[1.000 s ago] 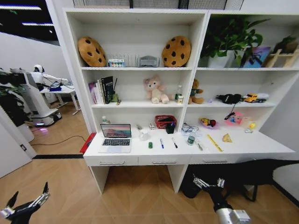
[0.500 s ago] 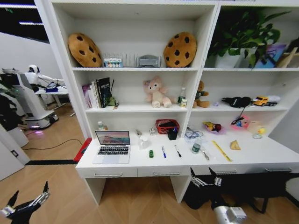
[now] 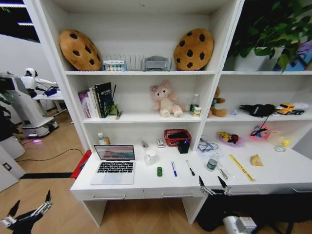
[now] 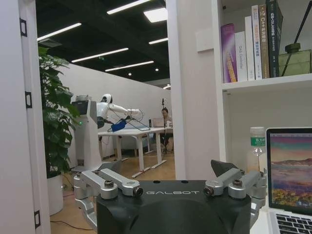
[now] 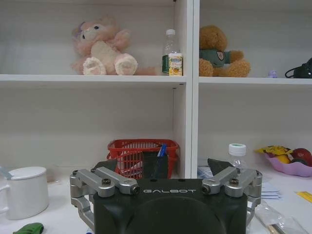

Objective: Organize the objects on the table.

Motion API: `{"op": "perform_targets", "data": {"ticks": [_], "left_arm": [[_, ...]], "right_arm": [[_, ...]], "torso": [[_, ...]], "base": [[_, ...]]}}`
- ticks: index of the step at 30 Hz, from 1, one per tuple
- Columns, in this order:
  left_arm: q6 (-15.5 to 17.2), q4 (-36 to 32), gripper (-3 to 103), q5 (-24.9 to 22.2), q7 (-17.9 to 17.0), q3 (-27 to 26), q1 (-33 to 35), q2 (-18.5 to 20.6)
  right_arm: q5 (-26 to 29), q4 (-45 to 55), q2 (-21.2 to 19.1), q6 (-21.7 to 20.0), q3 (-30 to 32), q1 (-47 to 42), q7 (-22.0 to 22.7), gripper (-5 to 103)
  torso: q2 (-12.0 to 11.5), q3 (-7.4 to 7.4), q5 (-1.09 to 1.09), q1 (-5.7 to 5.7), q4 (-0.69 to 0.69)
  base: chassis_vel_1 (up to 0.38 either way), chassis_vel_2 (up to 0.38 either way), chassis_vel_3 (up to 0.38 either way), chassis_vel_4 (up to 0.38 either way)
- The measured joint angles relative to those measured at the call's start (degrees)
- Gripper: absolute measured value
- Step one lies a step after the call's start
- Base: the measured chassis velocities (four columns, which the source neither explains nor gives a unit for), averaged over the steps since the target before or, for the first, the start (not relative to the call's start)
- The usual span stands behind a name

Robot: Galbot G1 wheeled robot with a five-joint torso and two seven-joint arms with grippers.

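On the white table (image 3: 146,183) a silver laptop (image 3: 113,166) stands open at the left. To its right lie a green toy car (image 3: 159,171), a blue pen (image 3: 174,168), a black pen (image 3: 190,168) and a clear plastic bottle (image 3: 211,164). My right gripper (image 3: 212,184) is open, low at the desk's front edge below the bottle. My left gripper (image 3: 28,212) is open too, down over the floor left of the desk. The left wrist view has that gripper (image 4: 168,170) beside the laptop (image 4: 290,180). The right wrist view looks past its gripper (image 5: 163,168) at the red basket.
A white mug (image 3: 150,156), red basket (image 3: 174,137) and black pen holder (image 3: 184,146) stand at the desk's back, and a yellow ruler (image 3: 241,167) lies to the right. Shelves above hold plush animals and cookie cushions. Another robot (image 3: 19,102) stands far left.
The whole picture has grown and shifted, so the camera has come closer to the desk. My right gripper now sits at the desk's front edge. The desk's things have not moved.
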Motion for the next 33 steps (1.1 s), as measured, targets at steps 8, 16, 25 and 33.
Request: {"op": "perform_targets", "data": {"ticks": [8,16,25,33], "left_arm": [[0.6,-0.6,100,0.1,0.0,0.0,0.0,0.0],[2.0,-1.4,100,0.1,-0.3,-0.1,-0.2,0.0],[4.3,-3.4,82,2.0,0.3,-0.4,-0.1,5.2],[8.3,-8.5,55,3.0,-0.4,-1.1,1.8,17.6]], "right_arm": [[-0.3,0.2,0.3,-0.3,-0.3,0.1,0.1,100],[-0.8,0.5,0.8,-0.4,-0.3,0.4,0.7,100],[-1.0,-0.6,2.8,1.3,0.0,-0.5,0.7,100],[0.5,-5.4,2.0,3.0,-0.5,0.6,0.6,100]], "torso": [[0.0,0.01,-0.04,0.02,0.00],[0.0,0.01,0.02,0.03,0.01],[0.0,-0.01,0.00,-0.05,0.01],[0.0,0.01,0.00,0.01,0.01]], "base": [[-0.177,0.180,0.178,-0.180],[-0.085,0.101,0.086,-0.095],[0.014,-0.014,-0.025,0.016],[0.000,0.000,0.000,0.000]]}}
